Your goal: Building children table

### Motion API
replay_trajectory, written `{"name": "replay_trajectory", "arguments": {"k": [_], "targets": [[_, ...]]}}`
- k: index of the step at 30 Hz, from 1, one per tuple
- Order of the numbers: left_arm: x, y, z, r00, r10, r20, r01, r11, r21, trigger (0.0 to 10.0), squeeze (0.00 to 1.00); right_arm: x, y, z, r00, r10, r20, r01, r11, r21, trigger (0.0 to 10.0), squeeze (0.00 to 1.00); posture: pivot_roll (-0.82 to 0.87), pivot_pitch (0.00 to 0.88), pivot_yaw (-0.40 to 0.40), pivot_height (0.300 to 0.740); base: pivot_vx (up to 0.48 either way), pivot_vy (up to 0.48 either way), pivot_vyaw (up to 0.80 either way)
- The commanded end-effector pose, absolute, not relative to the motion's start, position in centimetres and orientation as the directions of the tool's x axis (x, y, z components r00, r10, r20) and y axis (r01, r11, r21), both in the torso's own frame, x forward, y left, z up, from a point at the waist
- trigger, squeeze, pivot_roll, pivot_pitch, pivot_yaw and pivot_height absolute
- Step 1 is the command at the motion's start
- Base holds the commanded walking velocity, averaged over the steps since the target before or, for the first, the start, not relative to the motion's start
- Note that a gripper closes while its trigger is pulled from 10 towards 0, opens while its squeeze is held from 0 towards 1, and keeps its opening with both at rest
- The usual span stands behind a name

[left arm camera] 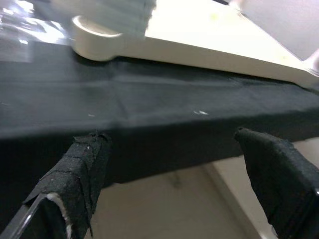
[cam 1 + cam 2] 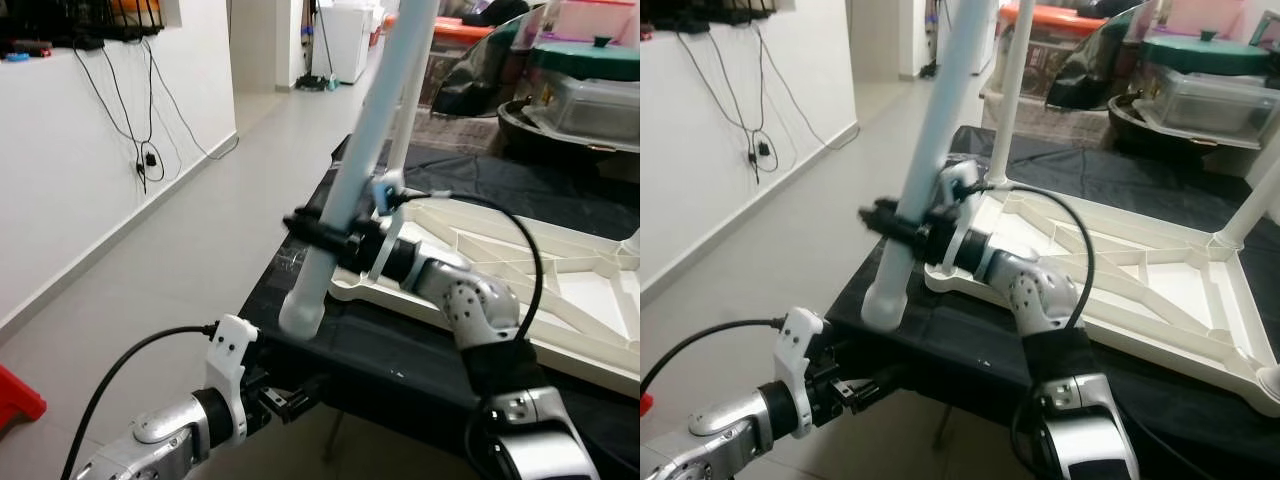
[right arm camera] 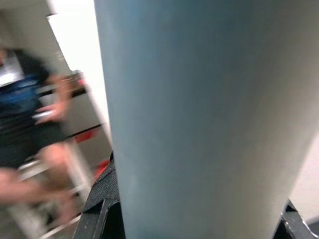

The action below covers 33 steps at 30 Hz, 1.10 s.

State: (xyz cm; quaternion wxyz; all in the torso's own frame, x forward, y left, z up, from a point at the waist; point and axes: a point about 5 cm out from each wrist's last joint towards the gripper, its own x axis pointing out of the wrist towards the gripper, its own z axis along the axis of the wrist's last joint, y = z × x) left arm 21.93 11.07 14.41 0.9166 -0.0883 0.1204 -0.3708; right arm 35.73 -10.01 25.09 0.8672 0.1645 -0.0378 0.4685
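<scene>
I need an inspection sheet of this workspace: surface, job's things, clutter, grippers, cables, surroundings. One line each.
Surface: black cloth covering the work table.
Job's things: white tabletop lying upside down; two legs standing at its far corners; loose leg tilted, lower end near the table's edge.
Clutter: nothing seen.
Grippers: right gripper shut on the loose leg; left gripper open, by the table edge.
Cables: wall cables; arm cables.
Surroundings: grey floor, lidded bins.
</scene>
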Motion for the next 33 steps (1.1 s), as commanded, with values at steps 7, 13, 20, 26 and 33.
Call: {"name": "replay_trajectory", "arguments": {"k": [7,13,20,26,33], "targets": [[23.1,12.5,14.6,0.844,-0.523,-0.115,0.504,0.849,-0.157,10.0,0.00,37.5,-12.1,26.0,0.791,0.558,0.250,-0.602,0.784,0.154,0.0,0.00,0.13,0.034,-0.060,0.740,0.000,0.000,0.00],[24.4,13.2,15.8,0.934,-0.357,-0.035,0.350,0.928,-0.126,10.0,0.00,37.7,-13.5,25.8,0.911,0.306,0.275,-0.333,0.942,0.054,10.0,0.00,0.13,0.028,-0.062,0.740,0.000,0.000,0.00],[24.8,13.1,16.5,0.961,-0.277,0.003,0.276,0.953,-0.127,10.0,0.00,37.1,-13.3,25.0,0.922,0.236,0.307,-0.243,0.970,-0.015,10.0,0.00,0.13,0.026,-0.065,0.740,0.000,0.000,0.34],[25.0,13.2,16.6,0.968,-0.250,0.018,0.250,0.960,-0.128,10.0,0.00,37.3,-13.5,24.8,0.931,0.194,0.308,-0.207,0.978,0.009,10.0,0.00,0.13,0.032,-0.068,0.740,0.203,0.000,0.41],[25.3,13.5,16.6,0.976,-0.217,0.032,0.219,0.969,-0.117,10.0,0.00,37.5,-13.2,25.1,0.926,0.182,0.331,-0.203,0.979,0.029,10.0,0.00,0.13,0.036,-0.070,0.740,0.449,0.000,0.00]]}}
